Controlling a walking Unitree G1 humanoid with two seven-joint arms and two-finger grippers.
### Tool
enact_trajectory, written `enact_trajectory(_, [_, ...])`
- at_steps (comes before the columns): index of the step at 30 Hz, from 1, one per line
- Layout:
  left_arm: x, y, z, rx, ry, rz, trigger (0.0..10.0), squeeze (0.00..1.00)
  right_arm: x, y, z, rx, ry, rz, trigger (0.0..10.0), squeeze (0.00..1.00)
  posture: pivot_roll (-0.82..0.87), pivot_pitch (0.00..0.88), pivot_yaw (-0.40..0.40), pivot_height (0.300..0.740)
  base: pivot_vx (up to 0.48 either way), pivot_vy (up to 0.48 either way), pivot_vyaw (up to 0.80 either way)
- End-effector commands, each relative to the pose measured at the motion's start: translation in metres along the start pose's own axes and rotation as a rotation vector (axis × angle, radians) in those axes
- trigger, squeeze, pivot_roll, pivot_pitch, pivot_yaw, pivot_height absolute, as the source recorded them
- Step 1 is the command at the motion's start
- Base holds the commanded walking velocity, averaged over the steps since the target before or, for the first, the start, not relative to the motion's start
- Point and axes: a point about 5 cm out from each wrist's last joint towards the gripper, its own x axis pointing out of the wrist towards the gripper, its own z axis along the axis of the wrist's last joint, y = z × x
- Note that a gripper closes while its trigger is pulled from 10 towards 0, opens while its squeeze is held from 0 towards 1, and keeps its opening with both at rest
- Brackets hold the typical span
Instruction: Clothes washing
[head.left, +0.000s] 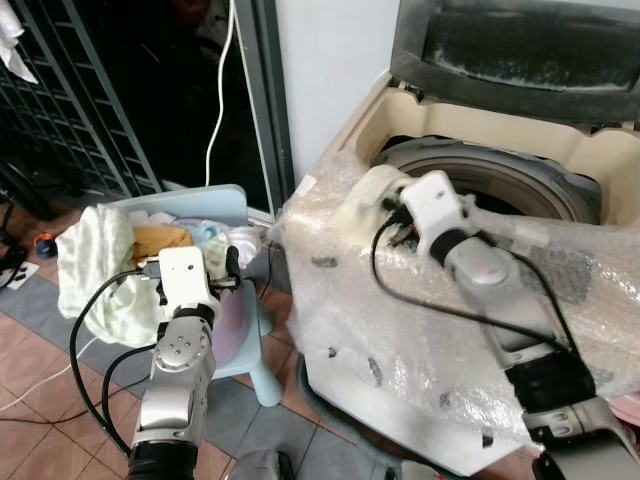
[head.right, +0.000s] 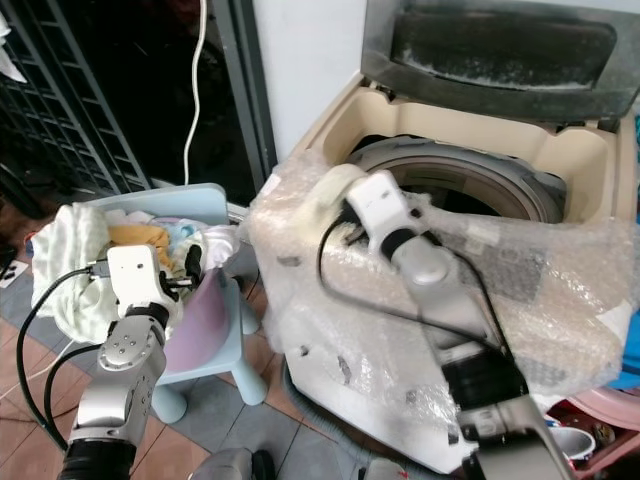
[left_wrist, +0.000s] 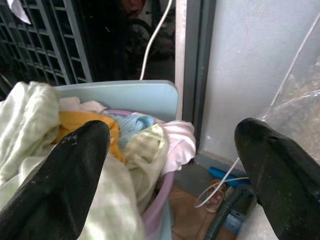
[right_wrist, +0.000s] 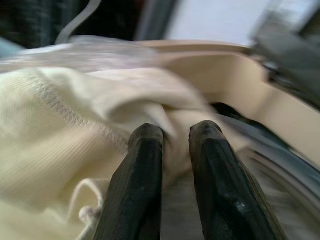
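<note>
One cream garment (right_wrist: 75, 130) pinched by right end effector (right_wrist: 175, 137) at washer rim (head.left: 480, 160).

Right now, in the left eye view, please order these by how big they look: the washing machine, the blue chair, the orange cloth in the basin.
1. washing machine, by far the largest.
2. blue chair, partly hidden by laundry.
3. orange cloth, smallest, mostly buried.

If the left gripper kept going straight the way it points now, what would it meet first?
Most likely the heap of mixed clothes in the lilac plastic basin: the open left gripper points over it, though depth is unclear.
</note>
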Motion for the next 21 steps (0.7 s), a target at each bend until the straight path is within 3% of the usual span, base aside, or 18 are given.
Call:
enact_trajectory(1, [0.001,0.002,-0.001,0.004,0.012,-0.002,10.0,0.00,-0.005,-0.034,-0.017,0.068,0.093,-0.191,0.0,0.00,-0.06,0.028,0.079,0.740,0.000,0.000,0.00])
enact_trajectory(2, [0.001,0.002,-0.001,0.004,0.014,-0.001,10.0,0.00,-0.008,-0.051,-0.018,0.156,0.097,-0.324,0.0,0.00,-0.06,0.028,0.077,0.740,0.000,0.000,0.00])
enact_trajectory(4, [0.001,0.002,-0.001,0.003,0.014,0.001,10.0,0.00,-0.014,-0.067,-0.017,0.204,0.077,-0.458,0.0,0.00,-0.06,0.028,0.076,0.740,0.000,0.000,0.00])
enact_trajectory(6, [0.001,0.002,-0.001,0.004,0.015,0.003,10.0,0.00,-0.020,-0.082,-0.008,0.176,0.018,-0.556,0.0,0.00,-0.06,0.027,0.078,0.740,0.000,0.000,0.00])
enact_trajectory(8, [0.002,0.002,-0.001,0.004,0.016,0.003,10.0,0.00,-0.021,-0.084,-0.005,0.157,0.000,-0.566,0.0,0.00,-0.06,0.027,0.078,0.740,0.000,0.000,0.00])
enact_trajectory(9, [0.002,0.002,-0.001,0.003,0.016,0.002,10.0,0.00,-0.020,-0.082,0.004,0.124,-0.052,-0.548,4.6,0.00,-0.06,0.028,0.079,0.740,0.000,0.000,0.00])
enact_trajectory(10, [0.002,0.002,-0.001,0.003,0.016,0.002,10.0,0.00,-0.020,-0.079,0.008,0.099,-0.075,-0.531,10.0,0.00,-0.06,0.027,0.079,0.740,0.000,0.000,0.00])
enact_trajectory(11, [0.002,0.002,-0.001,0.005,0.016,0.006,10.0,0.00,-0.021,-0.075,0.010,0.085,-0.100,-0.510,10.0,0.00,-0.06,0.027,0.079,0.740,0.000,0.000,0.00])
enact_trajectory(12, [0.002,0.002,-0.001,0.004,0.016,0.011,10.0,0.00,-0.022,-0.070,0.012,0.094,-0.120,-0.495,10.0,1.00,-0.06,0.028,0.079,0.740,0.000,0.000,0.00])
enact_trajectory(14, [0.004,0.001,0.001,0.003,0.015,0.015,10.0,0.00,-0.023,-0.053,0.011,0.151,-0.149,-0.449,10.0,1.00,-0.06,0.032,0.080,0.740,0.000,0.000,0.00])
enact_trajectory(21, [0.002,-0.004,0.003,0.013,0.007,-0.022,10.0,0.00,-0.038,0.001,0.005,0.133,-0.253,-0.255,10.0,1.00,-0.05,0.022,0.095,0.740,0.000,0.130,0.00])
